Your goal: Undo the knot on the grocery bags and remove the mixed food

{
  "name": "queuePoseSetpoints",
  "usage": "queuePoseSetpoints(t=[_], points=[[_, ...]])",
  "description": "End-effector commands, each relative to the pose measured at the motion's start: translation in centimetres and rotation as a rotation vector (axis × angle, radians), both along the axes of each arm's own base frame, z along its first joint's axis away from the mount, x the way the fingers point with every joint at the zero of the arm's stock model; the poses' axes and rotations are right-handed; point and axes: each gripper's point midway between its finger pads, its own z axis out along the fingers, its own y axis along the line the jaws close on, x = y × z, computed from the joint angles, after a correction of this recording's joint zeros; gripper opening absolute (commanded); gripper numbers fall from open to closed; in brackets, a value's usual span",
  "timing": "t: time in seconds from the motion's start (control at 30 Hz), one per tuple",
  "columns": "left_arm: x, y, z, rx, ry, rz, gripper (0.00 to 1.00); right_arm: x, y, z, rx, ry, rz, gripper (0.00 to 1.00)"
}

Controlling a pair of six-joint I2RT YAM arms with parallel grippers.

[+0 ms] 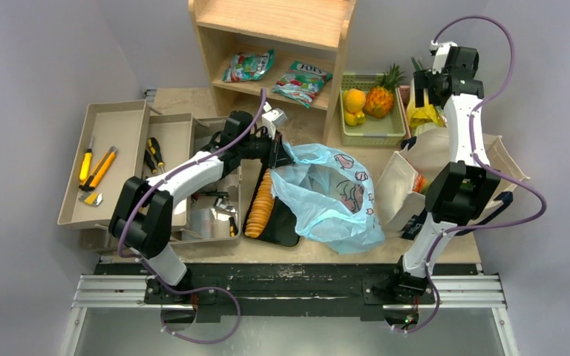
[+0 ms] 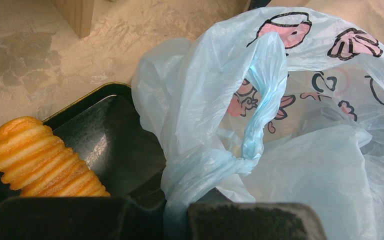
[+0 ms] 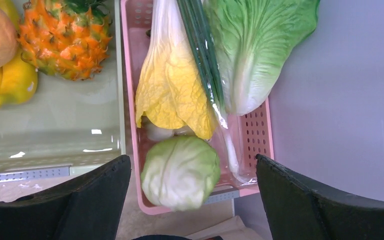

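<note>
Partway. Pineapple (image 3: 65,40) and orange (image 1: 355,99) sit in green basket (image 1: 375,133); round cabbage (image 3: 180,172) and leafy cabbages (image 3: 252,55) in pink basket (image 3: 260,135). Blue bag (image 1: 334,196) knot (image 2: 240,161) undone. Tote (image 1: 408,178) open, orange-red item (image 1: 419,182) inside, likely left to unpack. Right gripper (image 3: 191,160) released, jaws wide, round cabbage lying loose between them. Left gripper (image 2: 177,220) clenched on bag's twisted handle; bag body at its 4 o'clock in top view
</note>
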Motion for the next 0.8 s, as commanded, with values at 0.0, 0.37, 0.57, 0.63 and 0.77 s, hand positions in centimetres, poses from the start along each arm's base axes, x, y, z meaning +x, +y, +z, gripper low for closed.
queuePoseSetpoints(t=[0.0,0.37,0.57,0.63,0.77], points=[[0.6,-0.5,2.3,-0.036,-0.068,-0.032,0.00,-0.2,0.0,0.9,0.008,-0.015,-0.009,0.91],[0.0,-0.8,2.5,-0.023,-0.113,-0.061,0.00,-4.5,6.9,2.1,0.182,0.073,0.331,0.83],[-0.3,-1.0,3.2,-0.015,-0.176,-0.089,0.00,-9.5,10.5,2.6,0.233,0.135,0.489,0.79],[-0.7,-1.1,4.1,-0.034,-0.227,-0.109,0.00,-10.3,12.4,4.0,0.266,0.091,0.530,0.80],[-2.0,-1.7,6.4,-0.061,-0.350,-0.174,0.00,-12.6,17.3,5.9,0.296,0.080,0.670,0.85]])
